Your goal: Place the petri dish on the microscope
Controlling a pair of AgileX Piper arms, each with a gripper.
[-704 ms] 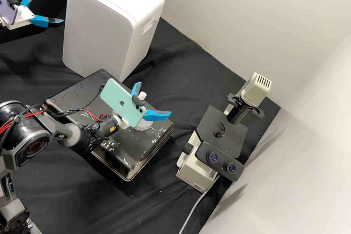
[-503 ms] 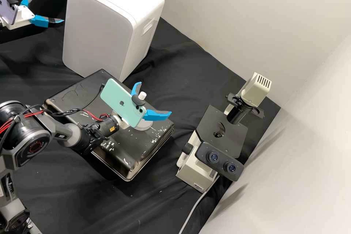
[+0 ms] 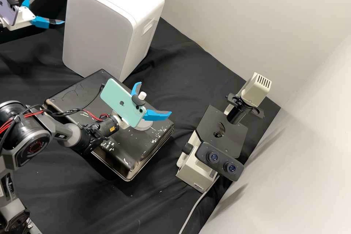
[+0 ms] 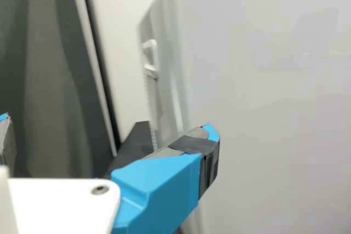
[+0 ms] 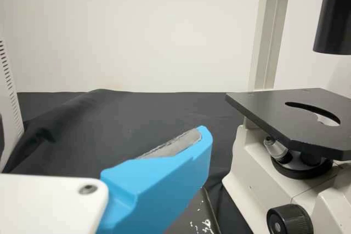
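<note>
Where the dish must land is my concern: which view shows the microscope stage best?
The high view: it looks down on nearly the whole black microscope stage, its opening included. The right wrist view sees it low from the side, partly cropped, objective beneath. The left wrist view faces a white surface.

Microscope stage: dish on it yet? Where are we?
Done: nothing; the microscope stage is bare. In hand: nothing; the right gripper hangs over the black tray, fingers open and empty, and the left gripper, also open, sits by the white box. Left: grasp, carry, place. I cannot make out the petri dish.
</note>
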